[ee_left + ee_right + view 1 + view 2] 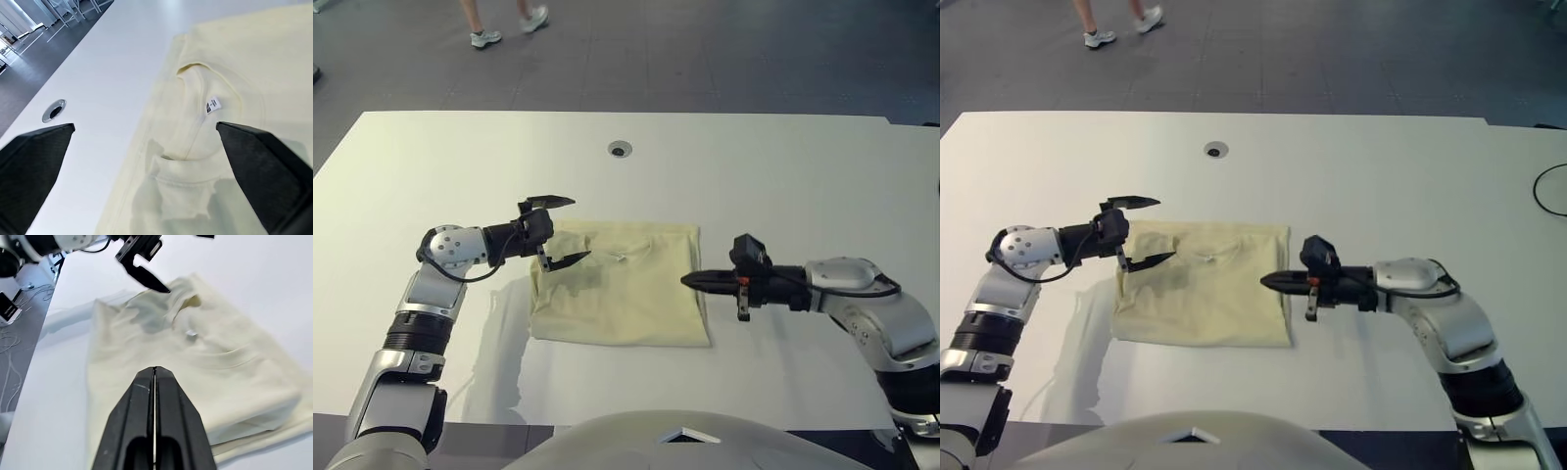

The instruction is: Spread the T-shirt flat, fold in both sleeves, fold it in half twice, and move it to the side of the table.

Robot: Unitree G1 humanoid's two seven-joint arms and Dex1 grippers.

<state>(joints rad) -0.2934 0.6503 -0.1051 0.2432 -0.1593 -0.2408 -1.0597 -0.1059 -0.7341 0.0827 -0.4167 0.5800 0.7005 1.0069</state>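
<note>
Lining up the next half-fold on the T-shirt [626, 289]

The left gripper [579, 228] is hovering, fingers apart, over the far left corner of the shirt, which is lying as a folded rectangle in the middle of the table [783, 176]; it is likely needing to catch every layer at that edge before lifting; the right gripper [690, 280], fingers pressed together, is pointing at the shirt's right edge.

bright even light from above; white table [783, 186] slightly washed out. left gripper [580, 228] casts soft grey shadow on t-shirt [636, 294] toward 5 o'clock. wrist views: near fingers [34, 166] sharp.
</note>
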